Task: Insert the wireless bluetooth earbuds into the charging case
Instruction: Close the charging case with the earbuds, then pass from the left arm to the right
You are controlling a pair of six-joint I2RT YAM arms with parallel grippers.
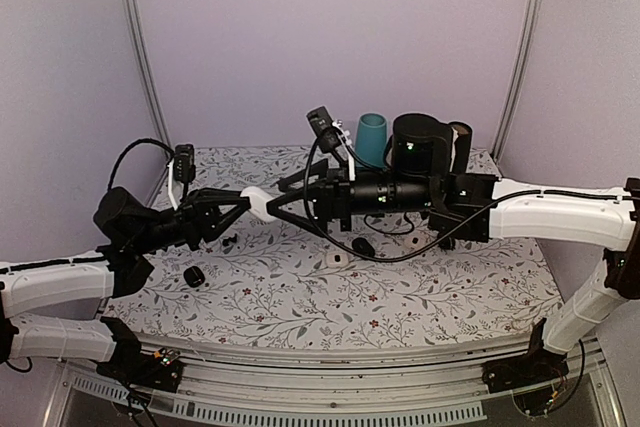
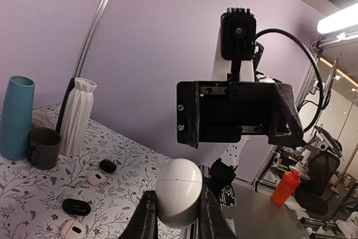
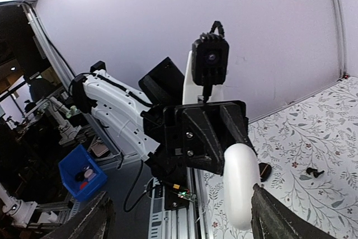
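My left gripper (image 1: 245, 204) is shut on a white egg-shaped charging case (image 1: 259, 203) and holds it above the table. The case is closed, with a seam line across it in the left wrist view (image 2: 179, 191). My right gripper (image 1: 279, 203) faces it from the right with its jaws wide open, one on each side of the case's tip, not touching it. In the right wrist view the case (image 3: 241, 186) stands near the right finger (image 3: 279, 219). The tiny dark earbuds (image 1: 231, 240) lie on the floral cloth below; they also show in the right wrist view (image 3: 313, 170).
A small black round case (image 1: 194, 276) lies at the front left. A white case (image 1: 337, 260) and a black case (image 1: 364, 245) lie under the right arm. A teal cup (image 1: 371, 139), a black mug (image 1: 420, 147) and a white vase (image 2: 78, 116) stand at the back.
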